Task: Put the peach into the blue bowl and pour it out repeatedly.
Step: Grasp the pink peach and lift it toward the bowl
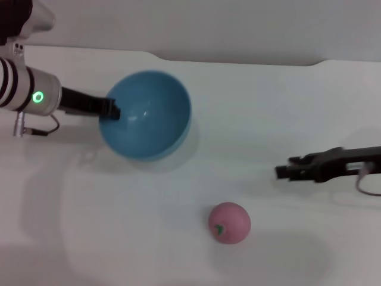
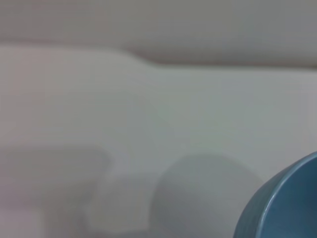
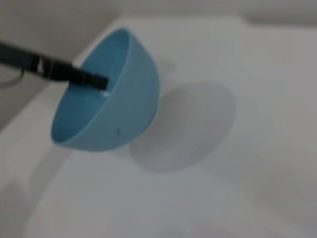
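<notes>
In the head view, the left gripper (image 1: 112,110) reaches in from the left and is clamped on the near-left rim of the bowl (image 1: 149,116), 1 dark finger showing inside the rim. The bowl is lifted and tilted, its opening turned toward the camera, and nothing lies in it. The peach (image 1: 229,223) sits on the white table (image 1: 286,119), below and to the right of the bowl and well apart from it, its green stem mark facing forward. The right gripper (image 1: 281,171) comes in from the right edge, hanging above the table beside and a little beyond the peach, touching nothing; whether its fingers are parted or closed cannot be made out. In the left wrist view, only a slice of the bowl (image 2: 290,206) shows in 1 corner, with its soft shadow on the table (image 2: 198,109) beside it. In the right wrist view, the bowl (image 3: 111,99) hangs clear of the table (image 3: 257,148), tipped on its side with a round shadow beneath, and the left gripper (image 3: 96,81) pinches its rim, a black finger lying across the inner wall.
</notes>
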Tool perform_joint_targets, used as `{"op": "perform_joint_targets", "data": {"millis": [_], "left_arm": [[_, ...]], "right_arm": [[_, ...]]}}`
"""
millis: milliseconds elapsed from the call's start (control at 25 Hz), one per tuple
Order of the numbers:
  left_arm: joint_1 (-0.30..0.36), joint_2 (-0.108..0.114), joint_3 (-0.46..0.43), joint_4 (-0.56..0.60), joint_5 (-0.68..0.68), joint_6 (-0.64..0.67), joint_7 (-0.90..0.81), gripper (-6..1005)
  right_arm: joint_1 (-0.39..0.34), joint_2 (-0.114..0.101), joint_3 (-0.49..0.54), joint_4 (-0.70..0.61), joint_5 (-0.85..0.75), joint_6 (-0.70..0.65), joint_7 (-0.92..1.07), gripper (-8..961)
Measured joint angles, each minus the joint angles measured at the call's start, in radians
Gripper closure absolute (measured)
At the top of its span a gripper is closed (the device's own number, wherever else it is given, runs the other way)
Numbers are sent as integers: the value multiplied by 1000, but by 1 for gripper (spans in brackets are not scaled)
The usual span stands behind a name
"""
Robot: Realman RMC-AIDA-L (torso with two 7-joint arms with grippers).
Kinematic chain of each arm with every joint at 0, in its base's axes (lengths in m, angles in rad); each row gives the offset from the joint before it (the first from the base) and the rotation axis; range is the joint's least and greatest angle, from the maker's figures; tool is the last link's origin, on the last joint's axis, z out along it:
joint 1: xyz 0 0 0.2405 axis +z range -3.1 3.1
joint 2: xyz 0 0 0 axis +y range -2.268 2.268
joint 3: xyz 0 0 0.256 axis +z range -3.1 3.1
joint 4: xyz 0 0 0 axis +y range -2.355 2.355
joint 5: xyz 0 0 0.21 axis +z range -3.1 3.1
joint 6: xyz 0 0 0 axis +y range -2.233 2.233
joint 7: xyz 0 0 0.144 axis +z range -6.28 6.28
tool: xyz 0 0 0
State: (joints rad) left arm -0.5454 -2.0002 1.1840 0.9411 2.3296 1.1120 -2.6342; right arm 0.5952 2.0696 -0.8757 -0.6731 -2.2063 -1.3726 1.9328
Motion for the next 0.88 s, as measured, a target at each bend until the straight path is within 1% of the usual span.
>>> {"op": "perform_joint_targets", "data": {"millis": [80,160,240,360,680,880], "left_arm": [[4,-9,-14,41,69,65,-44,1000],[13,-23,-38,87,103,112,-52,1000],[16,-28,-49,101,114,124,-55,1000],[18,-31,-60,110,126,135,-60,1000],[14,-50,-54,137,164,141,-62,1000],[1,-54,-43,143,171,143,-63,1000]], "right_arm": [[52,3,-60,35,-29,24,18,399],[91,4,-116,65,-32,40,21,399],[124,6,-173,80,-31,47,21,398],[153,10,-241,90,-20,51,21,398],[172,11,-442,104,72,55,22,402],[179,17,-542,124,100,113,35,416]]}}
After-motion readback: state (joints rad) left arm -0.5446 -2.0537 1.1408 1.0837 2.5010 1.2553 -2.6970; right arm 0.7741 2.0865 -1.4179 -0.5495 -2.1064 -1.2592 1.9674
